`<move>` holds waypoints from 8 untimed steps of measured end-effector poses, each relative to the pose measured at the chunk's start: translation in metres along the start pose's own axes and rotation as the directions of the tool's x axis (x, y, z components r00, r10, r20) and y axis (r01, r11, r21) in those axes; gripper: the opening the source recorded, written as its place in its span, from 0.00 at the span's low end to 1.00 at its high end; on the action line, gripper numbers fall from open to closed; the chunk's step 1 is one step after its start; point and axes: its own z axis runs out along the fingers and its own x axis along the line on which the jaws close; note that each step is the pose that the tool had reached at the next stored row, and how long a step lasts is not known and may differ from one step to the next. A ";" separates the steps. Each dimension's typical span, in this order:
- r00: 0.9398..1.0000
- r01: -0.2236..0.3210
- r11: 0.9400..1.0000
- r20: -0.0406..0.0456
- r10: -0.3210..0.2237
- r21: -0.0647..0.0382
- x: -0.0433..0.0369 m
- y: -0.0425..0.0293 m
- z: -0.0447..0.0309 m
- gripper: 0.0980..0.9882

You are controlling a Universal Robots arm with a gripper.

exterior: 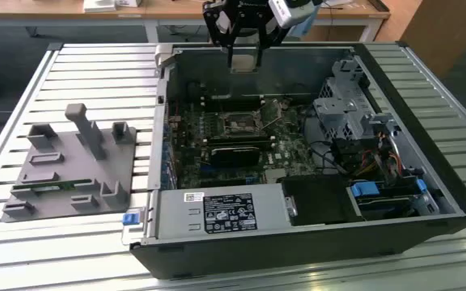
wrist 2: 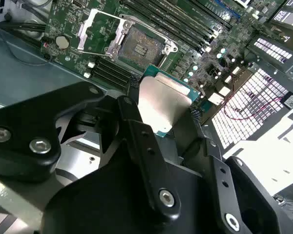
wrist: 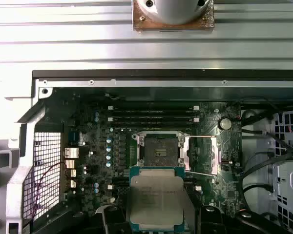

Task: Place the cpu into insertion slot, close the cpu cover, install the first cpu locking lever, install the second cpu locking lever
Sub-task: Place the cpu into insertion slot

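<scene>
The gripper hangs at 12 o'clock in the exterior view, above the far wall of the open computer case. Its jaws are parted only by the chip's width and clamped on 2 opposite edges of the cpu. The black fingers press on either side, and the dull silver lid faces the second wrist view's camera.

The cpu is in the air, clear of the motherboard. The insertion slot lies bare, its dark contact field exposed. The cpu cover is swung open just beside it, and its square window shows green board.

In the exterior view the case lies on its side on a slatted aluminium bench. A grey moulded fixture plate sits at 9 o'clock of the case. The labelled power supply sits at 6 o'clock inside it. Wooden desks stand beyond the bench at 12 o'clock.
</scene>
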 end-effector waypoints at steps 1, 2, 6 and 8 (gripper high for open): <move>1.000 0.000 1.000 0.000 0.000 0.000 0.0000 0.0000 0.0000 0.48; 1.000 0.000 1.000 0.000 0.000 0.000 0.0000 0.0000 0.0000 0.48; 1.000 0.000 1.000 0.000 0.000 0.000 0.0000 0.0000 0.0000 0.48; 1.000 0.000 1.000 0.000 0.000 0.000 0.0000 0.0000 0.0000 0.48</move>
